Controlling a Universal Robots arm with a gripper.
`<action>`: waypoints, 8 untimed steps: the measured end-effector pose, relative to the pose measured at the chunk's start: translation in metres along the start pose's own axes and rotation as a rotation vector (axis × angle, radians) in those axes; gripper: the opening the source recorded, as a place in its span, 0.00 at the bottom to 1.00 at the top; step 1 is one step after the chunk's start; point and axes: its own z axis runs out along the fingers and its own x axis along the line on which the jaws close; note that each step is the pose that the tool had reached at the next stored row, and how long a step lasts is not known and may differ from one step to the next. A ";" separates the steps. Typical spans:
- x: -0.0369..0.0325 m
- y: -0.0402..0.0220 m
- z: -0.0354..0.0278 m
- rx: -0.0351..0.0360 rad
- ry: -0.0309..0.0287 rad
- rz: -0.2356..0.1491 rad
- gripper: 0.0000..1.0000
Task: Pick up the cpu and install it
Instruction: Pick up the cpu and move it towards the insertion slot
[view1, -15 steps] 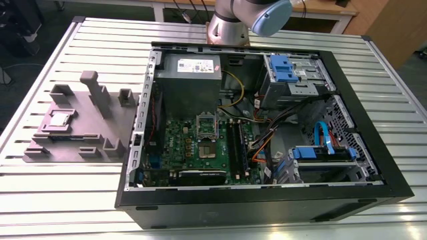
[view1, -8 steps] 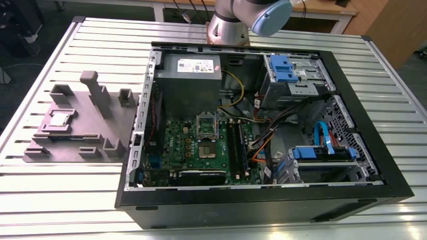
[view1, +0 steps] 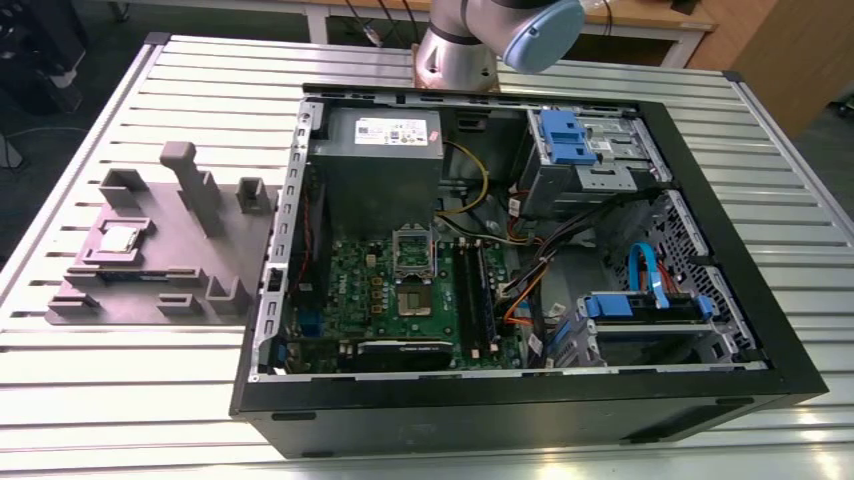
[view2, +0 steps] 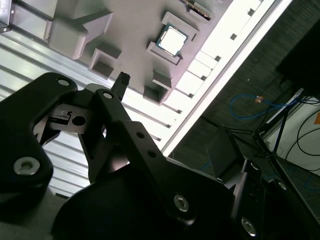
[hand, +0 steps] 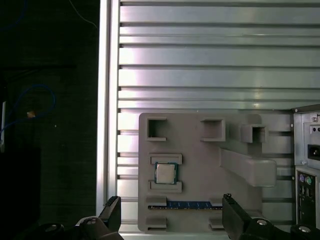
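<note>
The cpu (view1: 118, 238) is a small silvery square lying flat in a recess of the grey fixture plate (view1: 160, 270), at the exterior view's left beside the open computer case. Both wrist views also show the cpu (hand: 165, 173) (view2: 172, 40) in its recess. My gripper (hand: 171, 207) hangs well above the plate, open, its two dark fingertips (hand: 114, 210) spread wide with nothing between them. In the second wrist view one fingertip (view2: 122, 78) sticks out past the black gripper body. Inside the case, the motherboard (view1: 387, 300) carries the square socket (view1: 415, 299).
A memory stick (hand: 187, 204) lies in a slot of the plate (hand: 200, 155) near the cpu. Tall grey blocks (view1: 187, 185) rise from the plate. The case (view1: 534, 390) holds a grey power supply (view1: 376, 150), blue drive bays (view1: 567, 135) and cables. The slatted table's edge (hand: 105, 125) drops off beside the plate.
</note>
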 end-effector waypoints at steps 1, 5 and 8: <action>0.0000 0.0000 0.0002 0.0000 0.0000 0.000 0.88; 0.0000 -0.0001 0.0011 0.0000 0.0000 0.000 0.88; 0.0000 -0.0001 0.0017 0.0000 0.0000 0.000 0.88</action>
